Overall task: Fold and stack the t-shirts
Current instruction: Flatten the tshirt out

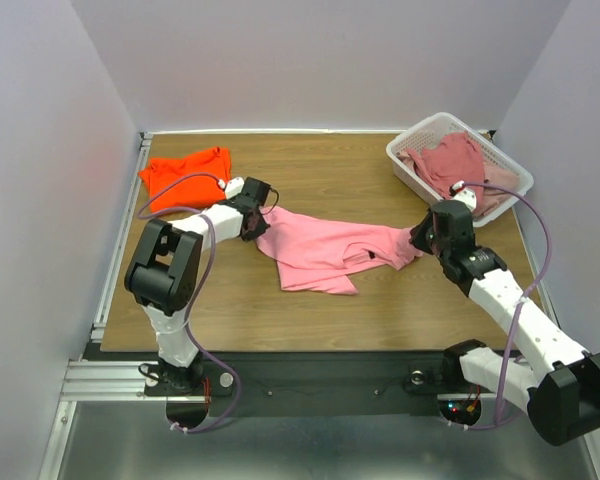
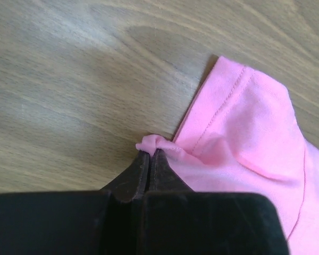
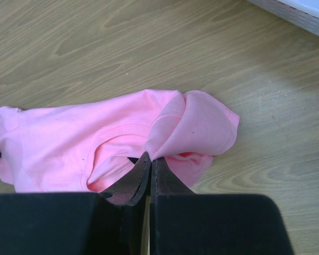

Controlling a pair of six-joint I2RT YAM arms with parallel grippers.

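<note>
Top view: the pink shirt (image 1: 325, 250) lay crumpled on the surface (image 1: 310, 310) between the left tool (image 1: 263, 222) and right tool (image 1: 417, 240), each clenched on one end. An orange shirt (image 1: 185, 175) lay beyond the left tool. The basket (image 1: 410, 150), holding a rose shirt (image 1: 450, 158), stood just beyond the right tool and could snag a wide pull.

Left wrist: the left tool (image 2: 149, 154) pinched only a small nub of hem, likely to slip under tension.

Right wrist: the right tool (image 3: 149, 159) gripped a folded-over flap, so layers might lift bunched.
</note>
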